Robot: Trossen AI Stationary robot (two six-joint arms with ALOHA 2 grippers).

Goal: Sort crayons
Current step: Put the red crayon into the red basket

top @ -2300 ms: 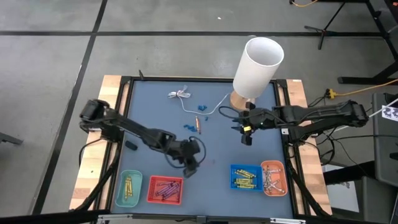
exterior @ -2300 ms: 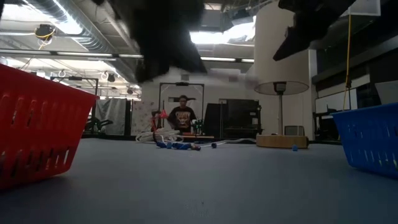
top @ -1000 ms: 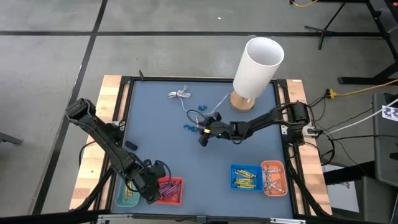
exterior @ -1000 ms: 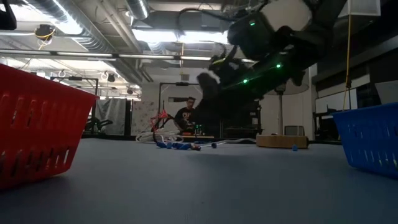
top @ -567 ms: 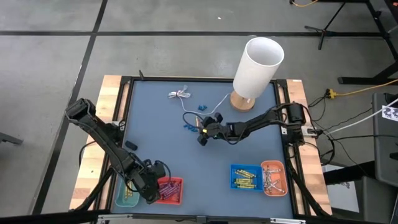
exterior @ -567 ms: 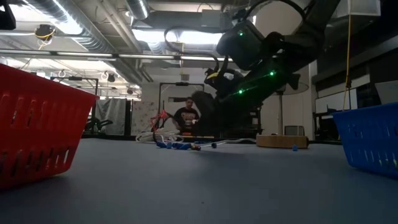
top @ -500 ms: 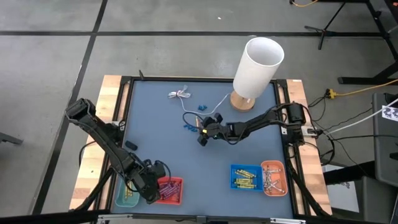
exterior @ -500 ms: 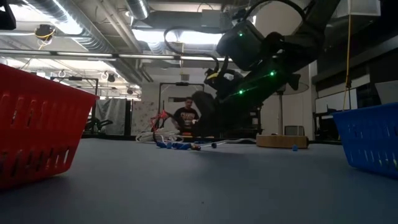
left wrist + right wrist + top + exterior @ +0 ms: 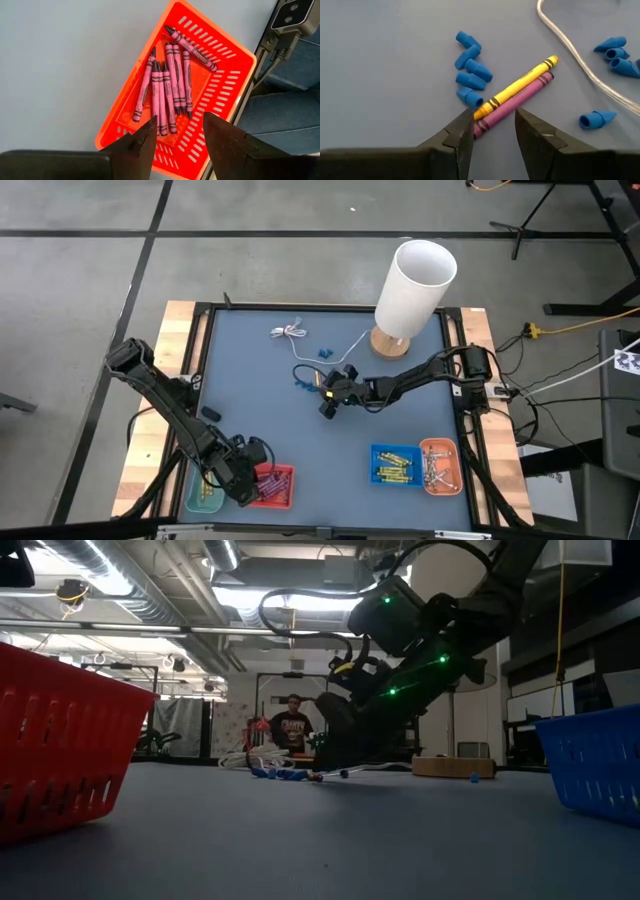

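While the two loose crayons lie side by side near the white lamp's wooden base, the layout reads so:
Loose pair: yellow crayon (image 9: 516,87) and purple crayon (image 9: 512,104), touching along their length, blue eraser caps (image 9: 471,69) just beside their near ends.
Long axis: slanted across the right gripper's (image 9: 492,125) opening, not square to it; a grasp would likely need a wrist turn.
Right gripper: fingers spread, holding nothing, poised directly over the pair's near ends.
Nearer arm: right; the pair lies well apart from the left arm.
Left gripper (image 9: 177,132): spread and empty, hanging over the red basket (image 9: 225,100) of purple crayons (image 9: 167,85), far from the lamp (image 9: 412,285).
Sorted already: yellow crayons in the blue basket (image 9: 396,464).
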